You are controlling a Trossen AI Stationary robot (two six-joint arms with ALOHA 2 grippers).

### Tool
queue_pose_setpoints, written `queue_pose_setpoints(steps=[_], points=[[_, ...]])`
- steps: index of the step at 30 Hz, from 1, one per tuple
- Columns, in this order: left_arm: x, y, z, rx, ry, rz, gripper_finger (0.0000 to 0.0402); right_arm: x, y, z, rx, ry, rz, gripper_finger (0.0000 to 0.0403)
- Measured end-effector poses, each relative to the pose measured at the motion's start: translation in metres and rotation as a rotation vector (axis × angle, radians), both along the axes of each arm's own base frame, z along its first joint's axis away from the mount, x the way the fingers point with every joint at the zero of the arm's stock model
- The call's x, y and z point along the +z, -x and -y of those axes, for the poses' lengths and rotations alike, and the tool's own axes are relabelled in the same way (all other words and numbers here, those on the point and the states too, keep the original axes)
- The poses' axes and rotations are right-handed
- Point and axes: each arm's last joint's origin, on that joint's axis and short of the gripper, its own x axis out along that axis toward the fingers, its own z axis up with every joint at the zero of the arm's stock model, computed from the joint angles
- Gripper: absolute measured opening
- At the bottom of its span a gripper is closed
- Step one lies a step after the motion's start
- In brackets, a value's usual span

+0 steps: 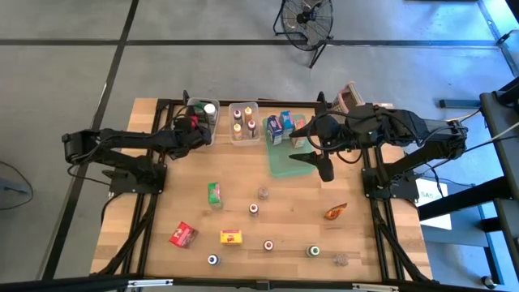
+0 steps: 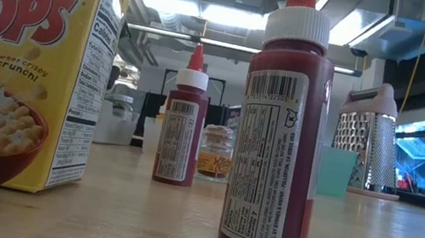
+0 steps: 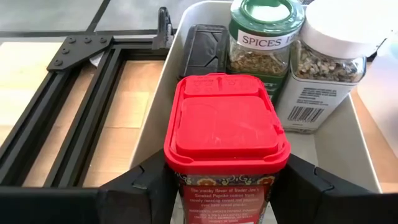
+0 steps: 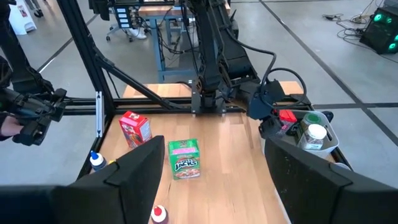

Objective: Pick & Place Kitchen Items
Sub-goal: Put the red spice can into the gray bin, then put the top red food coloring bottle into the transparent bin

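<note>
While the left pincer [image 3: 227,186] hangs over the clear bin [image 1: 202,122] at the far left of the worktop [image 1: 243,203], we see it pinching a red-capped tin [image 3: 227,140] between its two fingers, one on each flat side. The tin stands upright, its long axis vertical, and sits directly between the fingers with open bin floor below; we judge the coming move to be a straight lowering and release. Just beyond the tin stand a green-lidded spice jar [image 3: 261,43] and a white-lidded jar [image 3: 329,56], so the free room lies on the near side of those two. Whether the tin's base already touches the bin floor we cannot tell, since the fingers and the tin itself hide it. The right pincer [image 4: 214,171] is spread and empty, hovering over the green tray [image 1: 284,162] toward the far right of the worktop. Nearest it among the loose items is the small clear jar just right of the green carton [image 1: 215,195], mid-worktop; the red carton [image 1: 183,235] and yellow carton [image 1: 233,237] lie toward the front edge, with small capped jars scattered around them. In the low view, close-up cartons and bottles block both arms from sight.
</note>
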Motion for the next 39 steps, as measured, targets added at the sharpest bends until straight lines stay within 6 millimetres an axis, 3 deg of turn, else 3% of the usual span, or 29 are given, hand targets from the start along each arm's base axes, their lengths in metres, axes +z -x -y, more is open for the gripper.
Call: queue_pose_setpoints(steps=[25, 34, 39], points=[[0.003, 0.001, 0.001, -0.012, 0.004, 0.014, 0.0269, -0.001, 0.001, 0.000, -0.001, 0.000, -0.015, 0.0280], [0.032, 0.013, 0.005, -0.050, -0.079, 0.115, 0.0270, -0.002, 0.001, 0.000, 0.016, -0.006, -0.019, 0.0280], [0.056, 0.024, 0.015, -0.171, -0.123, 0.183, 0.0270, -0.002, 0.001, -0.002, 0.024, -0.009, -0.019, 0.0280]])
